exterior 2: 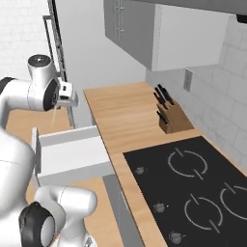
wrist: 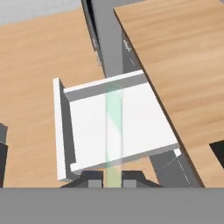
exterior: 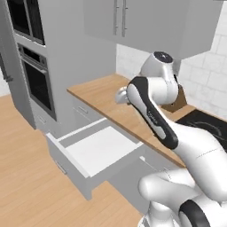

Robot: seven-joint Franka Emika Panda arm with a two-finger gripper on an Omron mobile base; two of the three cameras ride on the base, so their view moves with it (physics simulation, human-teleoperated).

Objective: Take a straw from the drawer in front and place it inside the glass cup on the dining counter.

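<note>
You are mid-transfer: the drawer [exterior: 95,153] hangs open with a bare white floor, and the straw [wrist: 114,131] is clamped between the closed fingers of the gripper [wrist: 113,178], running up toward 12 o'clock in the hand view. The arm is raised above the drawer, hand pointing down, at 9 o'clock in the right base view. Next, I judge, you must turn toward the dining counter and find the glass cup.
</note>
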